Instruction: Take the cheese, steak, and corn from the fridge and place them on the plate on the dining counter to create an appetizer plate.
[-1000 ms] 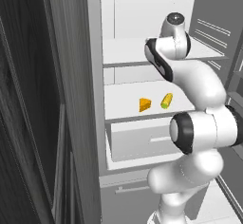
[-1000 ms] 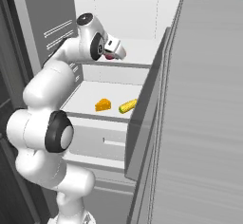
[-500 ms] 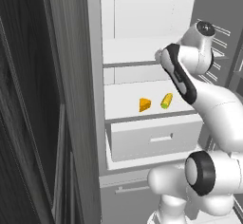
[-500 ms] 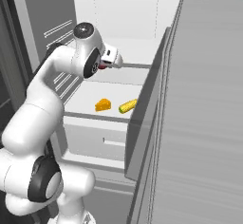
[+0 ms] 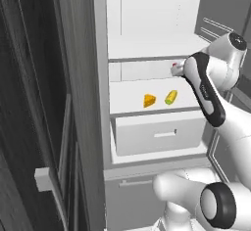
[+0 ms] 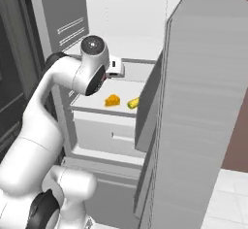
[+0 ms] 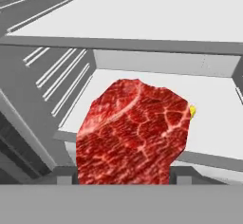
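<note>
White arm bent, claw (image 7: 124,182) gripping steak (image 7: 133,130).

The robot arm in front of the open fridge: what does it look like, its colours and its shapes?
The arm is built of glossy white, rounded tube-like links. Dark grey to black bands and round caps mark its joints. Its base is a bulbous white body. The wrist ends in a small white boxy hand. No cables show.

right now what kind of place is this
Most likely a kitchen, seen at an open grey steel-fronted fridge with white shelves. An orange-yellow cheese wedge and a yellow corn cob sit on one shelf, beside dark wood-grain cabinets.
</note>
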